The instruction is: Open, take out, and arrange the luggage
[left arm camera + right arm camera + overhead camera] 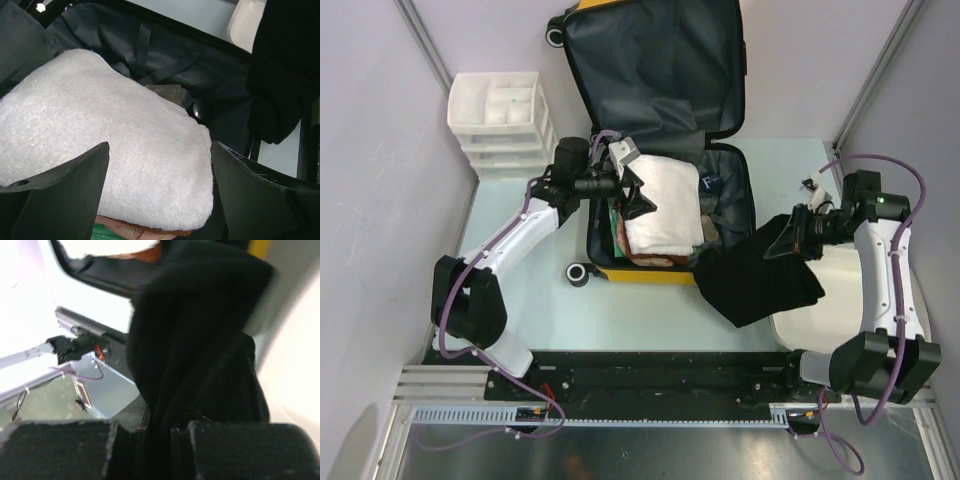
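The luggage [650, 60] lies open, its dark-lined lid propped up at the back and its yellow rim toward me. A folded white towel [665, 205] tops the pile in the lower half. My left gripper [638, 190] hovers open over the towel's left end. In the left wrist view its fingers straddle the towel [110, 135] without touching it, and the left gripper [159, 150] holds nothing. My right gripper [782, 240] is shut on a black garment [760, 280], which hangs over the table right of the case. The cloth [200, 340] is pinched in the right gripper [155, 432].
A white drawer unit [500, 120] stands at the back left beside the lid. A white tub [820, 325] sits under the hanging garment at the front right. Orange-brown and green items [115, 232] lie beneath the towel. A dark pouch [711, 181] rests in the case's right side.
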Available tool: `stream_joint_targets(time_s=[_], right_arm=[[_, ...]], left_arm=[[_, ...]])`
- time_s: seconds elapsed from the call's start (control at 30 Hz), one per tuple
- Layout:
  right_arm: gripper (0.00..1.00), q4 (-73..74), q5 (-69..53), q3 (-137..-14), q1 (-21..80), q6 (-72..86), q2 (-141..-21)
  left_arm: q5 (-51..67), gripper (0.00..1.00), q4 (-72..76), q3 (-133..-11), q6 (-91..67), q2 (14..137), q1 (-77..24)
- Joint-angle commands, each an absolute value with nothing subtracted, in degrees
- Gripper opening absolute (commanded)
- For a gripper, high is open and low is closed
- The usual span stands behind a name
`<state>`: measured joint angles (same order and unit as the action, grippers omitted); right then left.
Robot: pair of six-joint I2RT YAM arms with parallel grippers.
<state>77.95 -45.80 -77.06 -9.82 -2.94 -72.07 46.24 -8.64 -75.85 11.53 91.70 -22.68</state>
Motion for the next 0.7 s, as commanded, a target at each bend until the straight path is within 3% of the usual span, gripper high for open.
stream_joint_targets(time_s=[0.0, 0.2, 0.47, 0.67], right_arm=[[0.00, 84.55, -34.91, -79.01, -15.37, -0.27, -73.73], [0.00, 83.32, -29.97, -79.19, -28.44, 2.28, -78.13], [0.00, 83.94, -23.82, -73.13, -34.27, 4.66, -80.50], [0.00, 79.73, -22.85, -74.79, -45.85, 4.92, -86.65]], left_arm=[[45.97, 0.87, -7.82, -75.50, 10.81, 89.21, -23.03], [45.62, 0.86, -7.91, -76.55, 11.34, 91.22, -23.03], [45.26, 0.86, -7.82, -77.96, 11.69, 92.81, -23.03], [45.44, 0.86, -7.82, -77.69, 12.04, 93.08, -23.03]])
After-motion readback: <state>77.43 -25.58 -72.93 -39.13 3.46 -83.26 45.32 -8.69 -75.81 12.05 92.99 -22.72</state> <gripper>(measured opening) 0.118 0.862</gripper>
